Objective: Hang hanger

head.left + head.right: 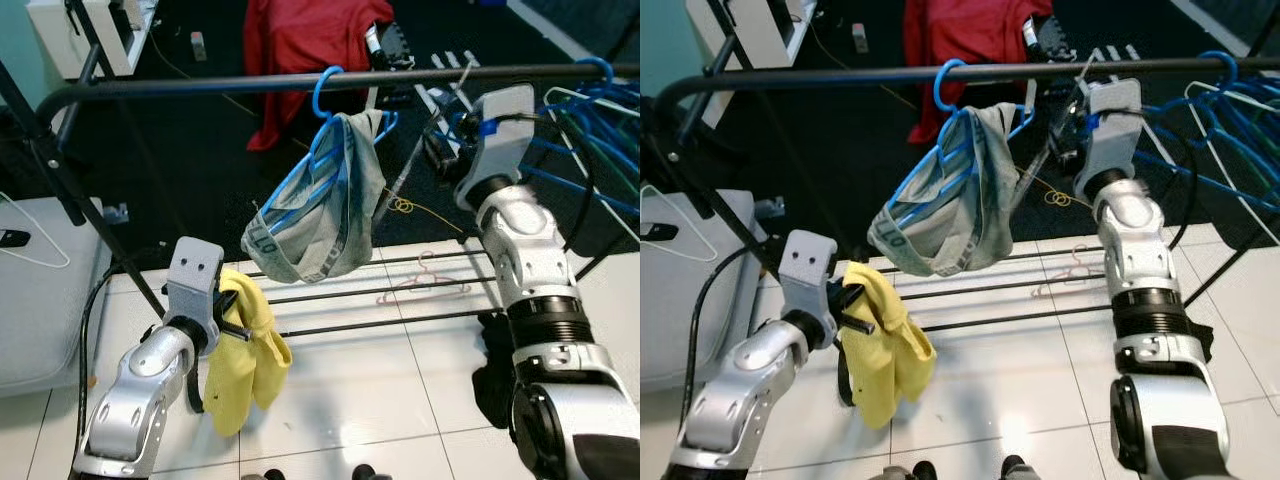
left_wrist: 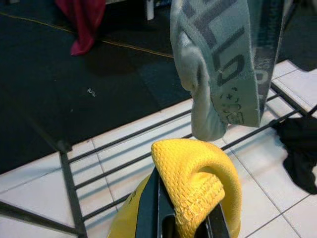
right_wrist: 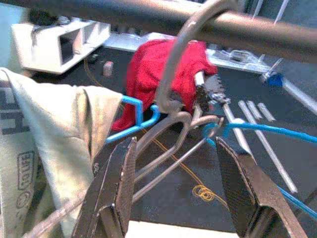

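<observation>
While its two fingers stand apart around the neck of a grey wire hanger (image 3: 174, 106) hooked over the black rail (image 1: 300, 82), the right gripper (image 3: 173, 193) is raised beside a blue hanger (image 1: 322, 150) carrying grey underwear (image 1: 320, 215), and the left gripper (image 2: 181, 223) pinches a yellow cloth (image 1: 245, 350) lower down.

Home laundry corner: clothes rail (image 1: 300, 82), hangers (image 1: 590, 130)
</observation>
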Tool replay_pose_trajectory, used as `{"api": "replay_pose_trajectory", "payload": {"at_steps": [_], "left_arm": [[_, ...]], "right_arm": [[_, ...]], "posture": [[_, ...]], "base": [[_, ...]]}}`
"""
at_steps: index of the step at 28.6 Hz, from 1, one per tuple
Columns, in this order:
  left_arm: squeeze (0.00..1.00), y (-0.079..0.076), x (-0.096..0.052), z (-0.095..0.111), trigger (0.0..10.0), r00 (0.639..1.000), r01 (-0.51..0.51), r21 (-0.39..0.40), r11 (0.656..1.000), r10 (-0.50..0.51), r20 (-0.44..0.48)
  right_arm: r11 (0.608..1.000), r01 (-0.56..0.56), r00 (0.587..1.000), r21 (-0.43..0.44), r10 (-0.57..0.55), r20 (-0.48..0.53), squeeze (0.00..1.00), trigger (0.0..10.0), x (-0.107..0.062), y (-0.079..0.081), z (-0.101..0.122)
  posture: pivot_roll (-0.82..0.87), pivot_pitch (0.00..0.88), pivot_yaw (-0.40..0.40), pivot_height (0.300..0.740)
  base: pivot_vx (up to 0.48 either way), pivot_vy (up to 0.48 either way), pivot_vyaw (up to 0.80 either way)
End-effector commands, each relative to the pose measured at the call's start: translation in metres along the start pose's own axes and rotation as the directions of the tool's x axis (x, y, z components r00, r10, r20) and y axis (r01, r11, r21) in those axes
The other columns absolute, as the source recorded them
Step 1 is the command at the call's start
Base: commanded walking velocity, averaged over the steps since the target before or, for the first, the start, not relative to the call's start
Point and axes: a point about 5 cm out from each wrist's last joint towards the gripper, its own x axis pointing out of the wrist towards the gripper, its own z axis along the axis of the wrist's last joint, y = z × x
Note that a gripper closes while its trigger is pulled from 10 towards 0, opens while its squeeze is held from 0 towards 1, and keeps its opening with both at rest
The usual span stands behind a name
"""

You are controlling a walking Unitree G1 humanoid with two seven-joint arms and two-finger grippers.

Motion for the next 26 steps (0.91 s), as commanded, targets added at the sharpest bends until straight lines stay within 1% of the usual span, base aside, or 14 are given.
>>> {"api": "replay_pose_trajectory", "payload": {"at_steps": [1, 2, 3, 5, 7, 9, 10, 12, 14, 16, 17, 18, 20, 26], "left_arm": [[0.00, 0.002, -0.002, -0.003, 10.0, 1.000, -0.017, -0.003, 1.000, 0.017, 0.007], [0.00, 0.004, -0.001, -0.002, 10.0, 1.000, -0.029, -0.007, 1.000, 0.029, 0.012], [0.00, 0.004, -0.001, -0.002, 10.0, 1.000, -0.029, -0.007, 1.000, 0.029, 0.012], [0.00, 0.005, -0.001, -0.002, 10.0, 0.999, -0.045, -0.019, 0.999, 0.046, 0.022], [0.00, 0.005, -0.001, -0.002, 10.0, 0.999, -0.045, -0.019, 0.999, 0.046, 0.022], [0.00, 0.003, -0.003, -0.005, 10.0, 0.998, -0.060, -0.035, 0.998, 0.061, 0.020], [0.00, 0.003, -0.003, -0.005, 10.0, 0.998, -0.060, -0.035, 0.998, 0.061, 0.020], [0.00, 0.003, -0.006, -0.009, 10.0, 0.997, -0.077, -0.050, 0.996, 0.078, 0.013], [0.00, 0.003, -0.006, -0.009, 10.0, 0.997, -0.077, -0.050, 0.996, 0.078, 0.013], [0.00, 0.006, -0.008, -0.013, 10.0, 0.993, -0.115, -0.061, 0.991, 0.116, 0.009], [0.00, 0.006, -0.008, -0.013, 10.0, 0.993, -0.115, -0.061, 0.991, 0.116, 0.009], [0.00, 0.008, -0.009, -0.015, 10.0, 0.990, -0.140, -0.062, 0.988, 0.141, 0.008], [0.00, 0.011, -0.010, -0.016, 10.0, 0.986, -0.167, -0.064, 0.984, 0.168, 0.016], [0.00, 0.013, -0.014, -0.013, 10.0, 0.982, -0.183, -0.053, 0.982, 0.185, 0.040]], "right_arm": [[0.999, 0.032, 0.999, -0.029, -0.032, -0.004, 0.00, 10.0, -0.010, 0.001, -0.005], [0.998, 0.050, 0.999, -0.047, -0.050, 0.003, 0.00, 10.0, -0.015, 0.001, -0.006], [0.998, 0.050, 0.999, -0.047, -0.050, 0.003, 0.00, 10.0, -0.015, 0.001, -0.006], [0.995, 0.073, 0.997, -0.061, -0.073, 0.008, 0.00, 10.0, -0.027, 0.004, -0.007], [0.995, 0.073, 0.997, -0.061, -0.073, 0.008, 0.00, 10.0, -0.027, 0.004, -0.007], [0.995, 0.091, 0.996, -0.041, -0.091, 0.011, 0.00, 10.0, -0.044, 0.015, -0.006], [0.995, 0.091, 0.996, -0.041, -0.091, 0.011, 0.00, 10.0, -0.044, 0.015, -0.006], [0.996, 0.084, 0.996, -0.013, -0.084, 0.034, 0.00, 10.0, -0.057, 0.027, -0.005], [0.996, 0.084, 0.996, -0.013, -0.084, 0.034, 0.00, 10.0, -0.057, 0.027, -0.005], [0.998, -0.041, 0.997, 0.050, 0.037, 0.064, 0.00, 10.0, -0.072, 0.055, -0.010], [0.998, -0.041, 0.997, 0.050, 0.037, 0.064, 0.00, 10.0, -0.072, 0.055, -0.010], [0.994, -0.079, 0.995, 0.076, 0.074, 0.066, 0.00, 10.0, -0.080, 0.067, -0.013], [0.991, -0.099, 0.994, 0.094, 0.094, 0.057, 0.00, 10.0, -0.092, 0.078, -0.017], [0.995, -0.070, 0.997, 0.076, 0.068, 0.029, 0.00, 10.0, -0.106, 0.082, -0.021]], "posture": [[-0.05, 0.216, -0.010, 0.740], [-0.05, 0.216, -0.010, 0.740], [-0.05, 0.216, -0.010, 0.740], [-0.06, 0.218, -0.018, 0.740], [-0.06, 0.218, -0.018, 0.740], [-0.06, 0.218, -0.018, 0.740], [-0.06, 0.218, -0.018, 0.740], [-0.06, 0.211, -0.014, 0.740], [-0.06, 0.211, -0.014, 0.740], [-0.06, 0.207, -0.015, 0.740], [-0.06, 0.207, -0.015, 0.740], [-0.06, 0.208, -0.017, 0.740], [-0.06, 0.199, -0.020, 0.740], [-0.06, 0.206, -0.020, 0.740]], "base": [[0.000, 0.000, 0.00], [0.000, 0.000, 0.00], [0.000, 0.000, 0.00], [0.000, 0.000, 0.00], [0.000, 0.000, 0.00], [0.000, 0.000, 0.00], [0.000, 0.000, 0.00], [0.000, 0.000, 0.00], [0.000, 0.000, 0.00], [0.000, 0.000, 0.00], [0.000, 0.000, 0.00], [0.000, 0.000, 0.00], [0.000, 0.000, 0.00], [0.000, 0.000, 0.00]]}}
